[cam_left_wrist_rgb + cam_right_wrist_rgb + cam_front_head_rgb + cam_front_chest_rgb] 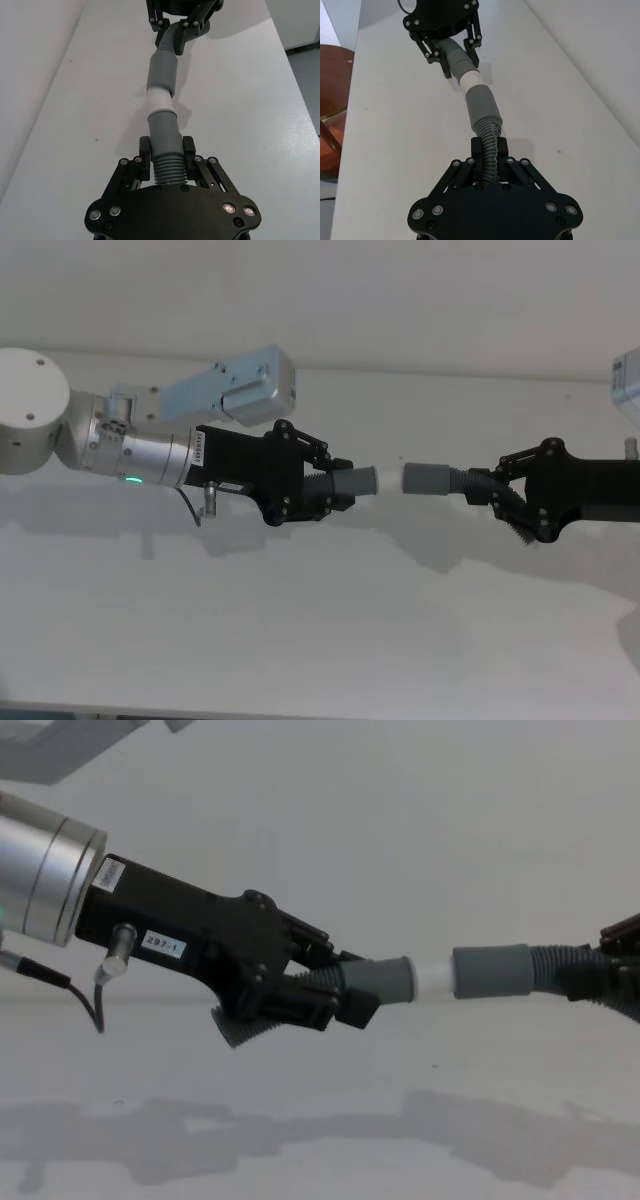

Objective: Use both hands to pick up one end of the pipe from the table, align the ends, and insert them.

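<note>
Above the plain white table [300, 640], the black two-fingered left gripper [322, 495] pinched the smooth section of one dark-grey hose piece [355, 483], its white plug tip [390, 480] pointing toward the robot's right. The right gripper [505, 502] clamped the ribbed part of the other hose piece [470, 481], whose wider grey open cuff [428, 479] faced the tip. Both pieces lay nearly along one line, the tip apparently just entering the cuff, so the coming push looked to run straight along that axis.

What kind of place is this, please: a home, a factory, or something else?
Probably a robot test room or lab: a bare white table, a plain wall behind it, and the left hand and right hand holding two grey pipe pieces above it.
</note>
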